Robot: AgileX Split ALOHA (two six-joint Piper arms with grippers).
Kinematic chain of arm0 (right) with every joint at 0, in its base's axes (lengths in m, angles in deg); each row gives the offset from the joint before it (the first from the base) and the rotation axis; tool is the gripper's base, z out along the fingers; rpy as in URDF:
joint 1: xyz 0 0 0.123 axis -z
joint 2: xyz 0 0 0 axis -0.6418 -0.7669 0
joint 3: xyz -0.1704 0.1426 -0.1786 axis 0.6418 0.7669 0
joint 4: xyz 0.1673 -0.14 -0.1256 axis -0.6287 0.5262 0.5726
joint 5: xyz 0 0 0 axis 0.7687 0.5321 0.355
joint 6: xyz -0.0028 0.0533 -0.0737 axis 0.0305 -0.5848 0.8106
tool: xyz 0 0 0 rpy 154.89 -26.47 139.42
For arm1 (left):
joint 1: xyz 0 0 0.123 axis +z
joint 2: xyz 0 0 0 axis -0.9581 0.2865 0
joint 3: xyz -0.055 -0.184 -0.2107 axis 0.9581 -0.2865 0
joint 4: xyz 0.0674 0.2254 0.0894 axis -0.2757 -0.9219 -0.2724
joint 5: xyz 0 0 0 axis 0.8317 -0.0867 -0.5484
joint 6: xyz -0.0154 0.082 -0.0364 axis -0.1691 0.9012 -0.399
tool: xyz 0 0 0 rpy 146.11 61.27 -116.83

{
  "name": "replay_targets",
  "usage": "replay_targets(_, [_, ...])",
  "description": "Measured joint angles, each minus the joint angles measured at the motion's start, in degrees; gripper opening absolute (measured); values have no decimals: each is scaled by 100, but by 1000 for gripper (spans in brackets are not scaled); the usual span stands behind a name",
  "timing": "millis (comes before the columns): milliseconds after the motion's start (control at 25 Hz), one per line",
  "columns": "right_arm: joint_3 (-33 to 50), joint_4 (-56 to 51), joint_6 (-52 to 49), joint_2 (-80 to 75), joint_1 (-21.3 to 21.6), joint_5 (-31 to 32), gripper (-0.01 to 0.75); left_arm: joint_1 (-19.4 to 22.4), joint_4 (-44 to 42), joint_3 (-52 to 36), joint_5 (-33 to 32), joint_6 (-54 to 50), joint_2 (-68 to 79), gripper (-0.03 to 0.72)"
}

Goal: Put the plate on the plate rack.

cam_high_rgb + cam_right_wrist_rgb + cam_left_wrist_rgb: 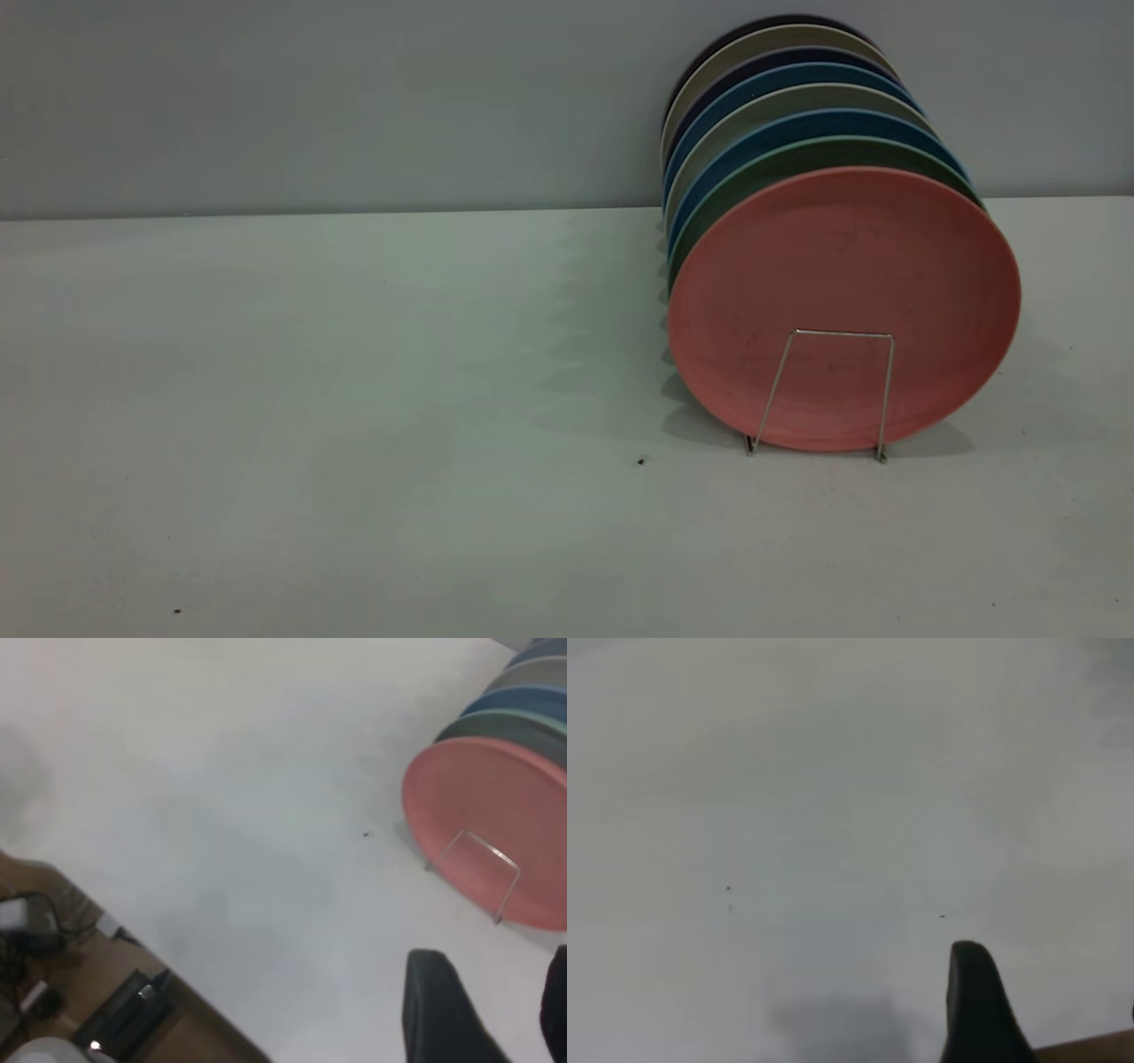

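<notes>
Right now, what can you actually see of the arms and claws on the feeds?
Very little. The exterior view shows no arm at all. In the left wrist view, only one finger of the left claw shows: matte black, smooth, with a rounded tip. In the right wrist view, the right claw shows two dark charcoal fingers, broad and rounded, unmarked. No cables or labels are visible on either.

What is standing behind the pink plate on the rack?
Behind the pink plate a green plate, blue and grey ones stand in a row; only their upper rims show. The plate rack is mostly covered.
</notes>
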Motion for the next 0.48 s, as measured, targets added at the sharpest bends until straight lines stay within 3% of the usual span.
replay_targets(280, [0,278,-606,1052,0,806,295,0,67,-5,-334,0,-1196,452])
replay_targets(480, [197,616,-953,1798,0,998,295,0,72,-69,-334,-70,-1910,452])
